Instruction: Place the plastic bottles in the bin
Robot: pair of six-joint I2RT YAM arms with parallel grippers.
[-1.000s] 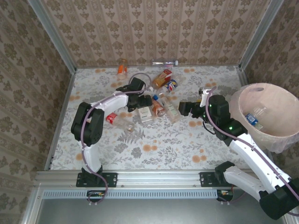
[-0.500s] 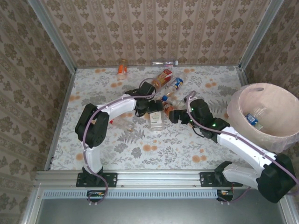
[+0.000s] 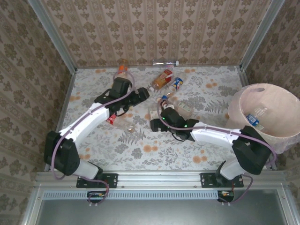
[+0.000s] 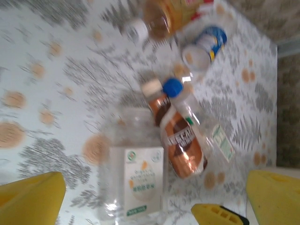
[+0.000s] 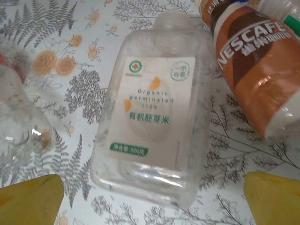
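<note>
Several bottles [image 3: 164, 78] lay clustered at the middle of the desk [image 3: 197, 140], toward its far edge; one bottle [image 3: 253, 119] lay in the bin [image 3: 281, 101] at the right edge. The right gripper [image 5: 150, 199] hung spread over a clear white-labelled bottle [image 5: 154, 126], with a brown bottle [image 5: 253, 65] just beside it. The left gripper [image 4: 152, 197] was spread too, above the same cluster.

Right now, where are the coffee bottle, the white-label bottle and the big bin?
coffee bottle [image 5: 253, 75]: right wrist view, on its brown label.
white-label bottle [image 5: 152, 105]: right wrist view, on the label.
bin [image 3: 277, 102]: top external view, on its inner wall.
</note>
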